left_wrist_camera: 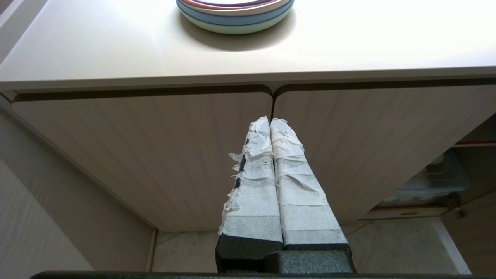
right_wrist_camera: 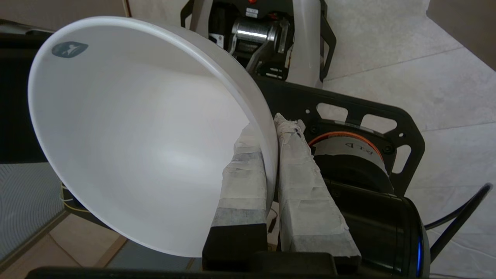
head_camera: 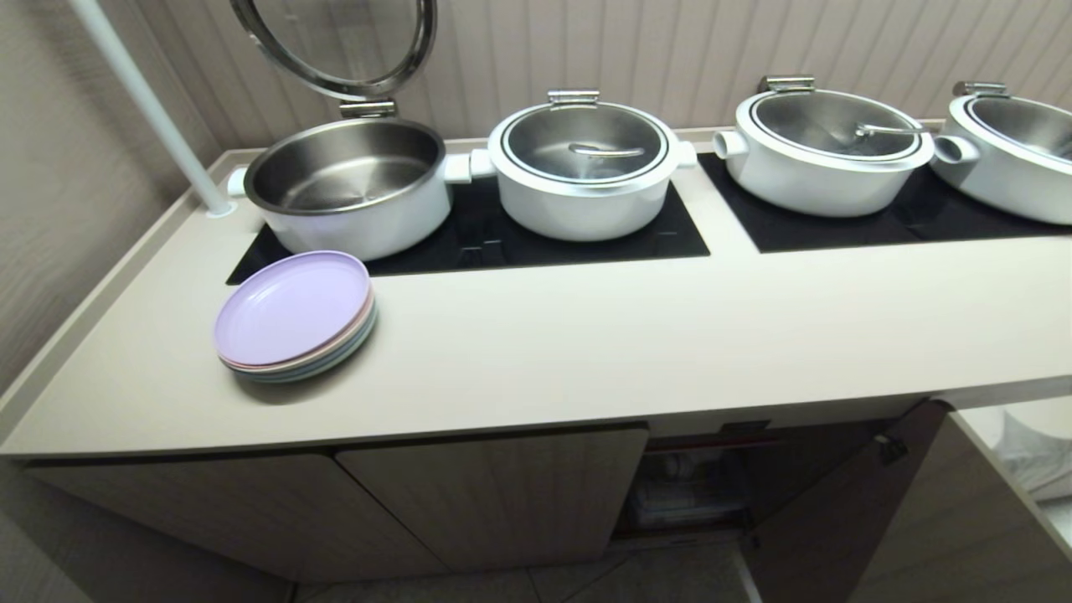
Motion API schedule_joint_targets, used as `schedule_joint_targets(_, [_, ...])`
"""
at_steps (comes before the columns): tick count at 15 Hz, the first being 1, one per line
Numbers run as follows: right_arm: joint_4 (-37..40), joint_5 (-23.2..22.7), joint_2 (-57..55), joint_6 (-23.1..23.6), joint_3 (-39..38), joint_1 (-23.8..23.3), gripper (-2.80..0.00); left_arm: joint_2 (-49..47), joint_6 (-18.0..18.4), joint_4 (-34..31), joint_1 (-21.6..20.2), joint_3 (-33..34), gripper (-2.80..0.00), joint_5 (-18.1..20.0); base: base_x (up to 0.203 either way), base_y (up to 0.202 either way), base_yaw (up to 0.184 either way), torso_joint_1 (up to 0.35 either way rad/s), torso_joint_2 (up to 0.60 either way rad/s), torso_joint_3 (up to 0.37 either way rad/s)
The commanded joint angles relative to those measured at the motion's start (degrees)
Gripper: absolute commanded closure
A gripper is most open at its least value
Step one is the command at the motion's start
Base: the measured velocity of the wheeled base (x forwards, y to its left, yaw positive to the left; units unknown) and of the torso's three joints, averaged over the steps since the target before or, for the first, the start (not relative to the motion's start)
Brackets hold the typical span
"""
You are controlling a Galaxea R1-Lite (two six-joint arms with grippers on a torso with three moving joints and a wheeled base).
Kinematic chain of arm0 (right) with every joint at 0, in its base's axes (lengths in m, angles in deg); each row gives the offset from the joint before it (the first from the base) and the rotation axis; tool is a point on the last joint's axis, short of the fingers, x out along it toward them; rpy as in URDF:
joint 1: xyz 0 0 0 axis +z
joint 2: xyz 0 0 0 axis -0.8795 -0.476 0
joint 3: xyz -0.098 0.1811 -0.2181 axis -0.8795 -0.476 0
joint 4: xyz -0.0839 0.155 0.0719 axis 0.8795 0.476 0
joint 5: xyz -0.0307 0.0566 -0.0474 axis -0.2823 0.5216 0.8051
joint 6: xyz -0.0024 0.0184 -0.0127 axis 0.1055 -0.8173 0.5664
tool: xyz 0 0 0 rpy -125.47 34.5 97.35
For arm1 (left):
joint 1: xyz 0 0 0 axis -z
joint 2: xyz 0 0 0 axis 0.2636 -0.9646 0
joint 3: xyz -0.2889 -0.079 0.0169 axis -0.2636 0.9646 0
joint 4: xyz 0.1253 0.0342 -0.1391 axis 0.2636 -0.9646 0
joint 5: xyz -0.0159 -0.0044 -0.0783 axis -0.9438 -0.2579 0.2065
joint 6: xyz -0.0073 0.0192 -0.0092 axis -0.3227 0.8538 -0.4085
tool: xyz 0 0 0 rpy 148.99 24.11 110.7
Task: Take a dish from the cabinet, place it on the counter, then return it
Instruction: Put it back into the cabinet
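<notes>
One dish, a white bowl, is hanging low beside the robot's base, not yet over the counter. Left gripper is idling pressed together before the cabinet; right gripper is pinching the rim. You're handling something stiff, smooth, likely breakable (round, mouth tipped sideways).

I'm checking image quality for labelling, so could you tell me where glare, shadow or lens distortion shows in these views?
Head view: the counter edge bows with wide-angle distortion, and the stack of plates casts a soft shadow. Left wrist view: the countertop glares pale. Right wrist view: the white bowl in the right gripper has a bright patch of glare inside, shading greyer along one side.
</notes>
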Motion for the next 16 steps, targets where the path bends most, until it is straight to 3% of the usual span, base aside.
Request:
schedule_joint_targets(1, [0.5,-0.2,-0.1,0.0,0.8,-0.1,0.00,0.0,0.0,0.0,0.0,0.0,0.00,0.0,0.000,0.000,0.000,-0.077,0.17,0.088])
schedule_joint_targets(16, [2.1,-0.2,0.1,-0.1,2.1,-0.2,0.00,0.0,0.0,0.0,0.0,0.0,0.00,0.0,0.000,0.000,0.000,-0.104,0.23,0.116])
